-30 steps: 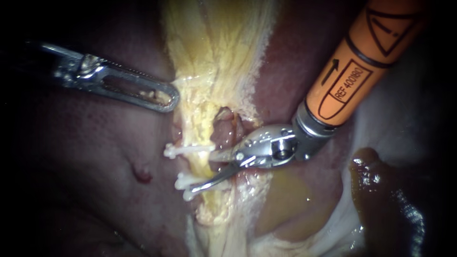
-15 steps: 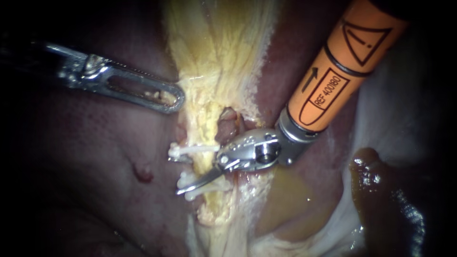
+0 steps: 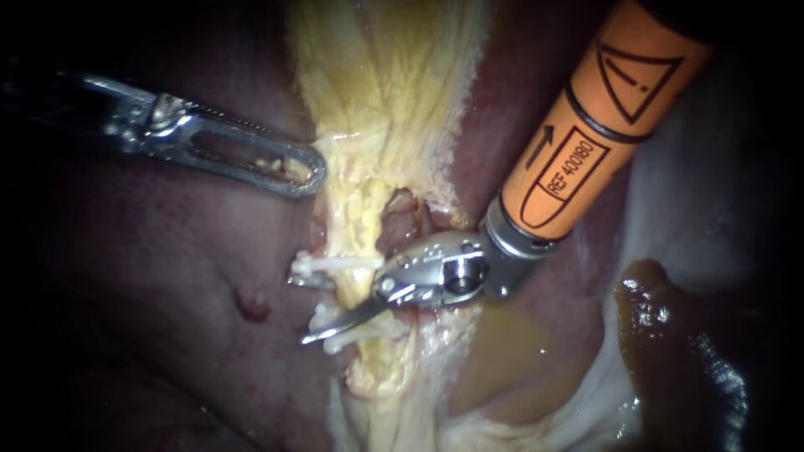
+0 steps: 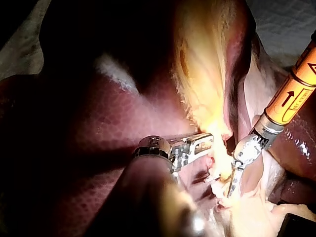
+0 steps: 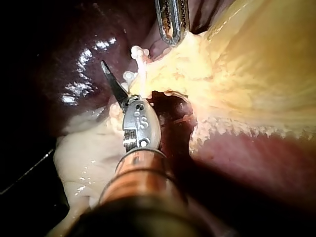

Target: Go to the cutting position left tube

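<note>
A pale yellow tube runs down the middle of the endoscope view. One white clip sits across it higher up, and two more clips lie lower. My right instrument, on an orange shaft, ends in two thin blades. They stand open astride the tube, between the upper clip and the lower pair. In the right wrist view one blade shows beside a clip. My left instrument has slotted jaws shut on the edge of the yellow tissue.
Dark red liver fills the left side. A reddish stump sits just above my right instrument's hinge. Yellow fluid pools below it, with a dark brown lobe of liver further right.
My right instrument has slid left along the tissue, so its open blades now reach past the tube between the clips. My left instrument has held still.
</note>
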Controlling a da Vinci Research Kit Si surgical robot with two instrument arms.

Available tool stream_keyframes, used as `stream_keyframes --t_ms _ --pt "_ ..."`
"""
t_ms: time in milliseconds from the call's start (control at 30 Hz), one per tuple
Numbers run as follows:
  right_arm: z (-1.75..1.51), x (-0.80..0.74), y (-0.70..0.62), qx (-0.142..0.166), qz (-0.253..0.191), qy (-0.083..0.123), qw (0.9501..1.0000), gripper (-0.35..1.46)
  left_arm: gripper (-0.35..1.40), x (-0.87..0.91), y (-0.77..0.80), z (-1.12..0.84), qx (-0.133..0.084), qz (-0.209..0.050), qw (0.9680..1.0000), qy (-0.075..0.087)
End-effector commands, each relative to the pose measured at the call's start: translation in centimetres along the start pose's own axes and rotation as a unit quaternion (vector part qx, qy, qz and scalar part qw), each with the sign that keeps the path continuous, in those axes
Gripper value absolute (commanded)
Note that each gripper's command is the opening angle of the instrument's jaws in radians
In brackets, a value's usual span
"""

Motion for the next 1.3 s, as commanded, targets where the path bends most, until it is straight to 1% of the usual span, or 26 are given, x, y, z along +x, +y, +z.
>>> stream_keyframes --t_ms 33,300,500,700,900,1300 --pt "0.01 0.03 -0.04 0.004 -0.002 0.000 1.0000 1.37 -0.35 0.00 0.00 0.00 0.001 0.000 1.0000 0.000" --pt "0.08 0.17 -0.22 0.019 0.000 0.008 0.9998 1.37 -0.35 0.00 0.03 0.00 0.001 0.000 1.0000 0.000" --pt "0.07 0.30 -0.28 0.025 0.004 0.021 0.9995 1.37 -0.35 -0.01 0.05 -0.02 0.002 0.000 1.0000 0.001" --pt "0.05 0.40 -0.32 0.027 0.005 0.028 0.9992 1.37 -0.35 -0.02 0.07 -0.03 0.002 0.000 1.0000 0.001" --pt "0.06 0.43 -0.35 0.028 0.005 0.030 0.9991 1.37 -0.35 -0.03 0.08 -0.04 0.002 0.000 1.0000 0.001" --pt "0.07 0.44 -0.36 0.028 0.005 0.030 0.9991 1.39 -0.35 -0.02 0.08 -0.05 0.002 0.000 1.0000 0.001"
